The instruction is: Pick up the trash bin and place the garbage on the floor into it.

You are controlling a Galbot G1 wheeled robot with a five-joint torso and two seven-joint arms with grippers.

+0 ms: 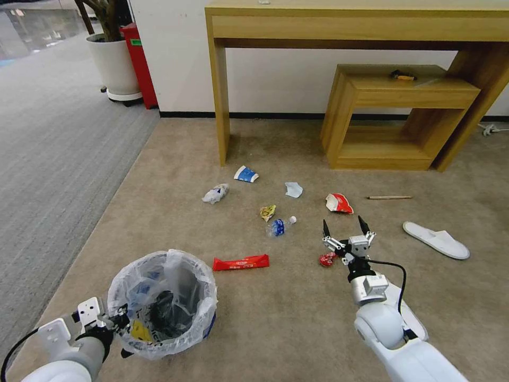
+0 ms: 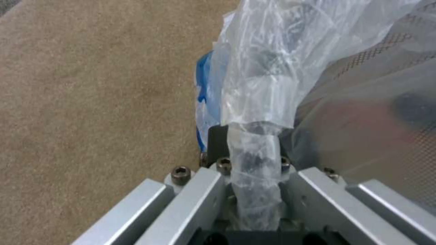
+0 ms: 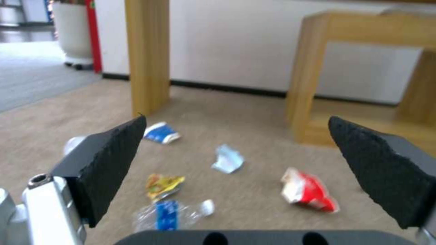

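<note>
Right gripper (image 1: 345, 227) is wide open, nothing between the fingers, hanging over the beige carpet (image 1: 297, 318) with the tips aimed toward the wooden desk (image 1: 350, 26). Left gripper (image 1: 117, 322) is clamped on the near rim of the trash bin (image 1: 161, 302); the left wrist view shows the rim and a bunched strip of bag liner (image 2: 254, 170) pinched in the closed jaws. Landmark = the bin: round, crinkled white liner, some litter already inside, at the robot's left front. Long red wrapper (image 1: 240, 262) lies just beyond the bin's far-right side. Farther out that way: clear bottle with blue label (image 1: 280, 226), with a yellow wrapper (image 1: 268, 212) just past it. Crumpled white paper (image 1: 215, 193) and blue-white paper cup (image 1: 246, 174) sit well beyond the bin, near the desk leg. Pale blue mask (image 1: 294, 189) lies right of the cup. Red-white wrapper (image 1: 339, 203) is far right of the bin, just ahead of the open right gripper; the right wrist view frames it (image 3: 309, 190) between the fingers (image 3: 109, 163) along with the bottle (image 3: 170, 212), yellow wrapper (image 3: 164, 183) and mask (image 3: 228, 161). Small red crumpled item (image 1: 327, 259) sits beside the right wrist, on the bin side. Wooden stick (image 1: 389, 197) and white slipper (image 1: 436, 240) are farthest right. A second white slipper (image 1: 408, 313) lies partly hidden under the right arm.
</note>
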